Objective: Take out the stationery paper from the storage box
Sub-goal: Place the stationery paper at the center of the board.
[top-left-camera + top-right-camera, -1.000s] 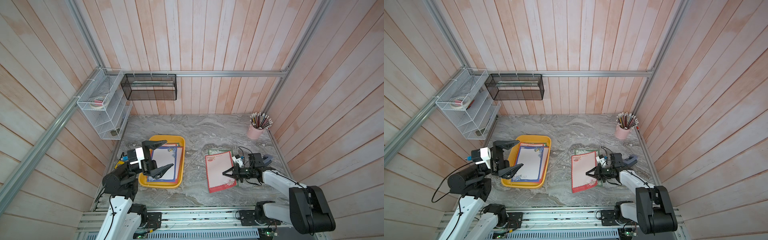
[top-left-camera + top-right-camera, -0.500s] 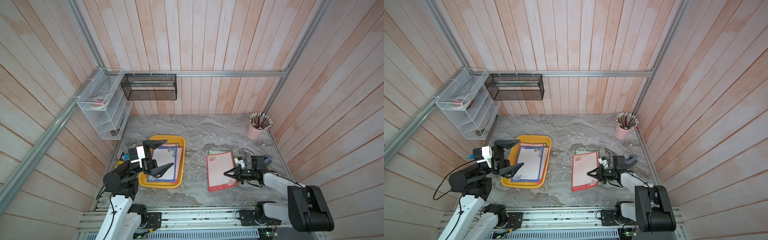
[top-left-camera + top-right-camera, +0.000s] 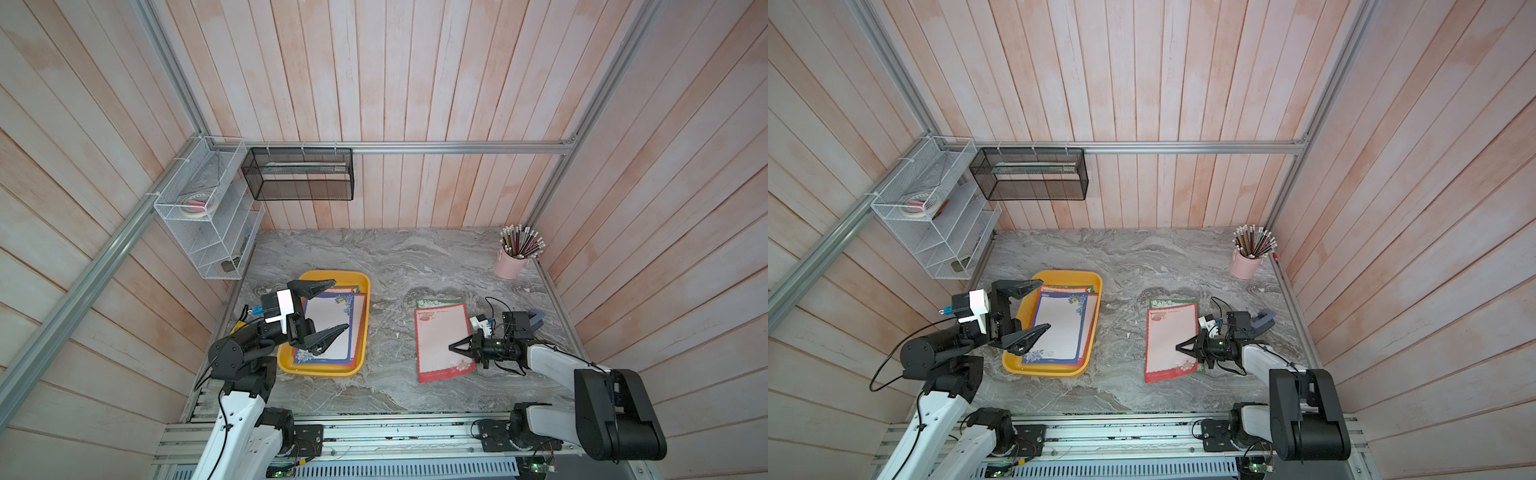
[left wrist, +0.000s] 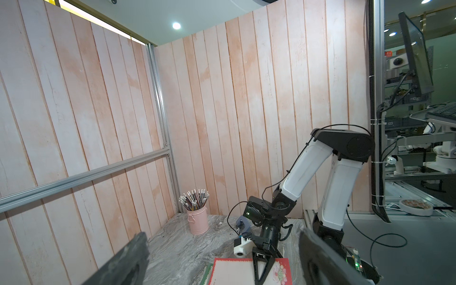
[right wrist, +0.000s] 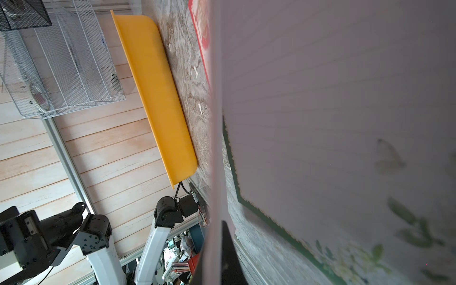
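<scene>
The yellow storage box (image 3: 332, 275) (image 3: 1067, 274) sits at the left of the marble table with stationery paper in it, a blue-bordered sheet (image 3: 332, 328) (image 3: 1059, 328) on top. My left gripper (image 3: 340, 304) (image 3: 1046, 304) (image 4: 222, 233) hovers open above the box, holding nothing. To the right, a red-bordered sheet (image 3: 436, 336) (image 3: 1167, 336) (image 4: 234, 274) lies over a green-bordered one (image 3: 438, 302) (image 5: 320, 123). My right gripper (image 3: 451, 345) (image 3: 1177, 345) (image 5: 217, 246) is shut on the red sheet's right edge (image 5: 214, 148), which is lifted off the green one.
A pink cup of pencils (image 3: 511, 264) stands at the back right corner. A black mesh basket (image 3: 299, 174) hangs on the back wall, and a white wire rack (image 3: 208, 232) on the left wall. The box's outer wall (image 5: 158, 93) shows in the right wrist view.
The right gripper and the red-bordered sheet have shifted very slightly to the right. The left gripper has stayed open above the box.
</scene>
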